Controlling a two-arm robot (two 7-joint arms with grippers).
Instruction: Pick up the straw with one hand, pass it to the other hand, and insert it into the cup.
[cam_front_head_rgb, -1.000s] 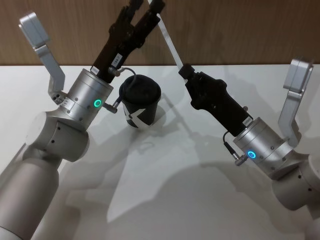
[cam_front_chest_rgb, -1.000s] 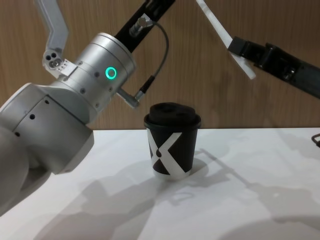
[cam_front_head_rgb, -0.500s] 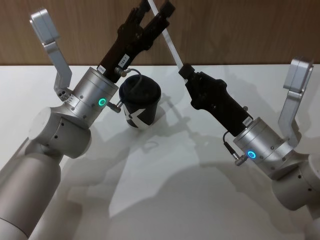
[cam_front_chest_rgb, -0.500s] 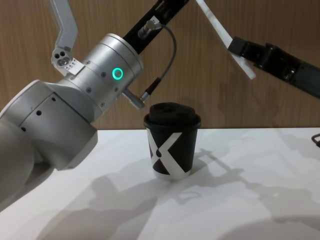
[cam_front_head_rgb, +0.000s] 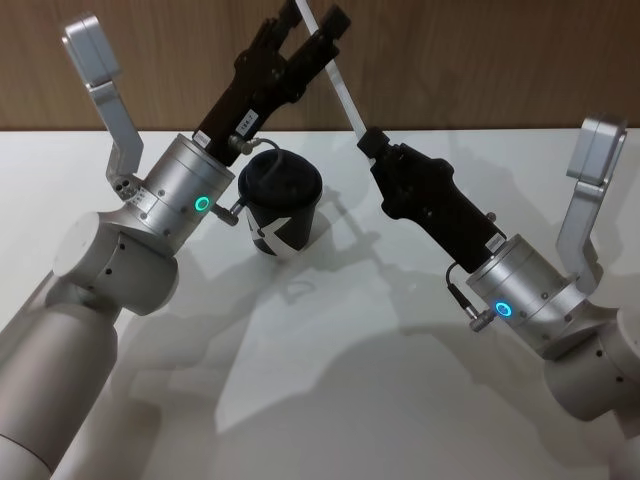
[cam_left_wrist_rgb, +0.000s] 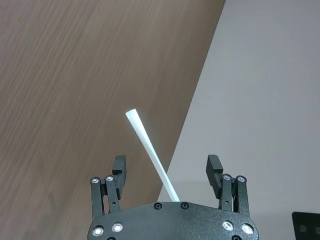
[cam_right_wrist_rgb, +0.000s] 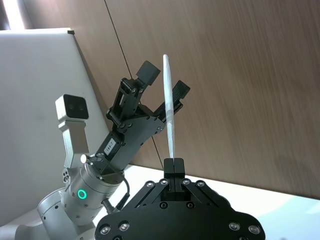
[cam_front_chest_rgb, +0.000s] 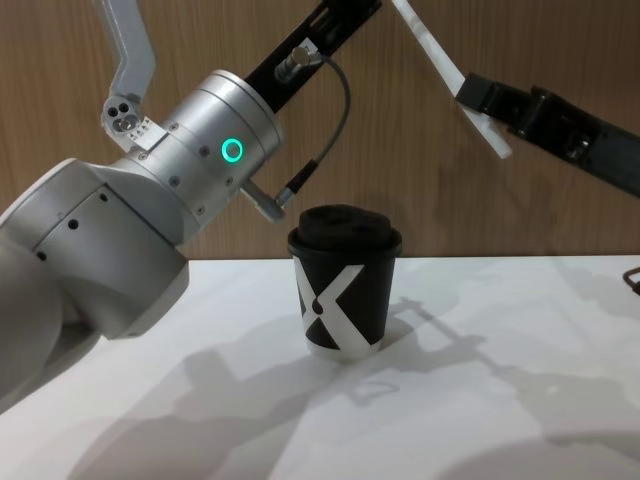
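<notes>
Shows the straw (cam_front_head_rgb: 343, 95) aloft and tilted, pinched near its lower end by the right gripper (cam_right_wrist_rgb: 173, 165), whose fingers are closed on it.

Likely hazards, as judged from here:
- Closing off-centre, which would bend or knock so thin a straw.
- Letting go on the right before the left hold is firm, which would drop it beside the cup (cam_front_chest_rgb: 343, 290).
- Taking it too near the tip, which would leave a slanted straw hard to aim at the lid.

Places the straw's upper length between the spread fingers of the left gripper (cam_left_wrist_rgb: 166, 162), roughly mid-gap and touching neither. Sets the cup upright on the table (cam_front_head_rgb: 350, 400), below and between the two arms.
</notes>
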